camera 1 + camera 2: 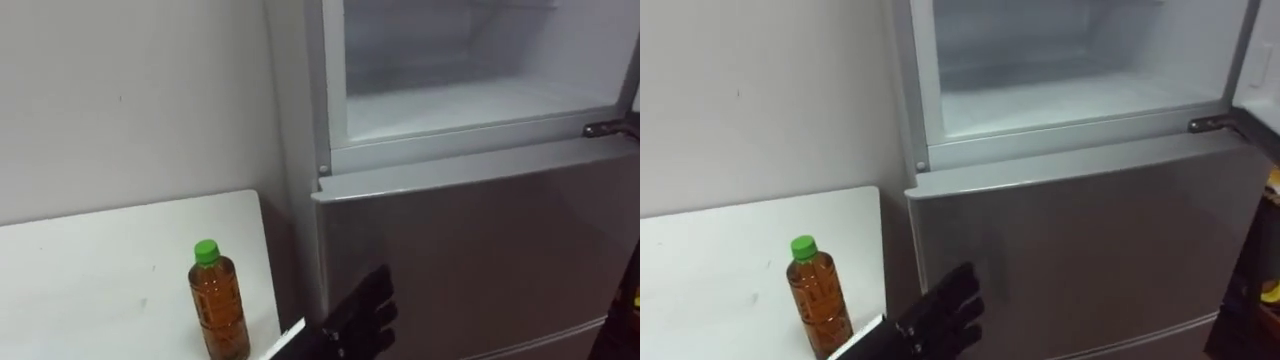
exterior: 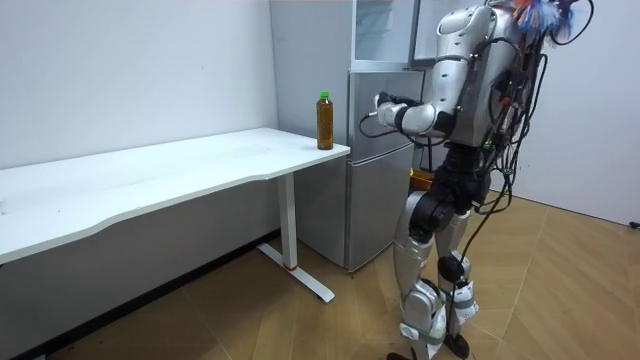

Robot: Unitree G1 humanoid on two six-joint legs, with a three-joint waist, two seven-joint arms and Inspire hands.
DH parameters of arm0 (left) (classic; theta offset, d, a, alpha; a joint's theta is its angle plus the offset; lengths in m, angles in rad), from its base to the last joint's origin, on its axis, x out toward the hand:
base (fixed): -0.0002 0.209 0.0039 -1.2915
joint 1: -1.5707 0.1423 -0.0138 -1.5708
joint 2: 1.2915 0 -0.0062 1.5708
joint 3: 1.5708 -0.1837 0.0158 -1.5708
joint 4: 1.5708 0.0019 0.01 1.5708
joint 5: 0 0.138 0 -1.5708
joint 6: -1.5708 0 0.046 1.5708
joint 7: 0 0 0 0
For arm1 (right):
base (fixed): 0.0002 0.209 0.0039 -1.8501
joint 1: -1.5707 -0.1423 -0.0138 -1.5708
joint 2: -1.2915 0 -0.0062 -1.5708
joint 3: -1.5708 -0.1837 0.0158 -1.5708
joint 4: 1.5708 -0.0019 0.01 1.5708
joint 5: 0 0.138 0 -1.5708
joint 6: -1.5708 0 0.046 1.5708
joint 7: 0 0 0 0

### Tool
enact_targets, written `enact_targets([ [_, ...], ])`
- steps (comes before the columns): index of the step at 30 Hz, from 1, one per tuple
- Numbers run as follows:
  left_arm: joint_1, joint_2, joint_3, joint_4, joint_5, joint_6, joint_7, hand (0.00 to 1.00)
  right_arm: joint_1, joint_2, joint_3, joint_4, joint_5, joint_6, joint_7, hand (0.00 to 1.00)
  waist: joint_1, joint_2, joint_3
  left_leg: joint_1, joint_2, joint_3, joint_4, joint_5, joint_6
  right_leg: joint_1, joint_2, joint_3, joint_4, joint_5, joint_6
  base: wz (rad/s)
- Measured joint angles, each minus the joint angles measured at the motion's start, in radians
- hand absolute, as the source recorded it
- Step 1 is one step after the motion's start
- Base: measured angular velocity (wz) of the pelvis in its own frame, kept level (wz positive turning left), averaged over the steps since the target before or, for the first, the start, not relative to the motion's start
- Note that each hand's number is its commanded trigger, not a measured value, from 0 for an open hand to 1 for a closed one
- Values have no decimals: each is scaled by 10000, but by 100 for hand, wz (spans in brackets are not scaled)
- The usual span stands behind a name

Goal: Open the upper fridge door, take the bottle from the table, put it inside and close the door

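A bottle (image 1: 218,305) of amber drink with a green cap stands upright near the right corner of the white table (image 1: 90,270), close to the fridge; it is also in the room view (image 2: 324,120). My left hand (image 1: 365,315) is black and hangs open to the right of the bottle, in front of the grey lower fridge door (image 1: 480,260), with a clear gap between it and the bottle. It holds nothing. The upper fridge compartment (image 1: 470,105) stands open above, its white inside bare.
I stand facing the fridge (image 2: 375,180), which is just right of the table's end. The open upper door (image 1: 1265,60) swings out at the right, with a metal hinge (image 1: 605,128) below it. A plain wall lies behind the table.
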Motion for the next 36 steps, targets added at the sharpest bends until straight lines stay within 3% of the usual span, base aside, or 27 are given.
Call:
enact_targets([
  [4, 312, -40, 111, 754, 266, -264, 114, 0, 119, 31, 11, -233, -269, -53, -23, 0, 379, -18, -45, -114, -24, -55, 86, -1, 1, -17, -43, -122, -6, -11, 16, 7],
  [12, 1422, 57, 787, 2389, 681, -376, 235, 0, 329, 82, 17, -537, -347, -69, 207, 0, 629, -63, -96, -206, -44, -289, 88, 11, -20, 85, -31, -389, -20, -76, -2, 11],
  [16, 1739, -26, 915, 3773, 1726, -511, 570, 0, 585, 83, 12, -673, -367, -152, 411, 0, 735, -173, -106, -186, -98, -365, 108, 11, -20, 123, -102, -547, 13, -188, 24, 11],
  [19, 1799, -26, 1001, 4437, 2218, -602, 796, 0, 603, 83, 9, -695, -375, -183, 415, 0, 734, -202, -95, -251, -119, -368, 209, 9, -18, 138, -128, -570, 16, -203, 40, 7],
  [22, 1735, -115, 1050, 5606, 2733, -1260, 1120, 0, 642, 87, 7, -695, -395, -397, 432, 0, 903, -199, -104, -207, -124, -316, 199, 8, -16, 158, -138, -562, 13, -210, 50, -1],
  [24, 1747, -122, 1129, 6288, 2990, -1413, 1356, 0, 676, 82, 4, -694, -462, -454, 485, 0, 955, -204, -109, -162, -124, -316, 174, 8, -17, 186, -139, -582, 20, -218, 47, 0],
  [36, 1769, -572, 2051, 10387, 2967, -2191, 2795, 0, 841, 167, -87, -599, -764, -753, 693, 0, 1017, -159, -121, -34, -140, -347, 91, 6, -15, 317, -146, -629, 3, -247, 60, 1],
])
